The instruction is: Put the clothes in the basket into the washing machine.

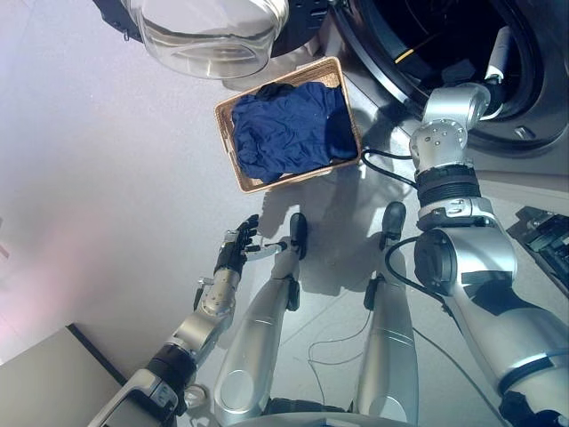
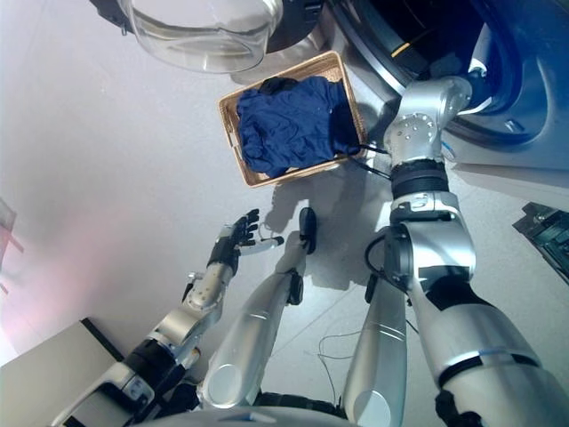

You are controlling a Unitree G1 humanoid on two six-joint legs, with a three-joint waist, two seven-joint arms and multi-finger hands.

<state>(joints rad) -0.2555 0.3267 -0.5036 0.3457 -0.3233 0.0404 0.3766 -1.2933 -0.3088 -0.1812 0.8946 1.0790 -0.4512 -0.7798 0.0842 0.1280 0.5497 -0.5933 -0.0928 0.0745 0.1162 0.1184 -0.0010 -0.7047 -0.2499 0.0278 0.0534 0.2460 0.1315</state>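
Pale floor; our right hand [image 1: 498,62] reaches inside the washing machine [image 1: 524,133], fingers hidden; clothes [image 1: 289,129] fill the basket [image 1: 233,151] beyond our left hand's [image 1: 238,247] relaxed, empty fingers; we should withdraw, then grab low.

Both my eyes look steeply down from my head; side by side, they share the basket [image 1: 289,124], the washer's [image 1: 444,53] mouth and floor [image 1: 98,169].

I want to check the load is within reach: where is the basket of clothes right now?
The wicker basket, holding dark blue clothes, sits on the floor at upper centre, just below the open glass door and left of the washing machine drum opening.
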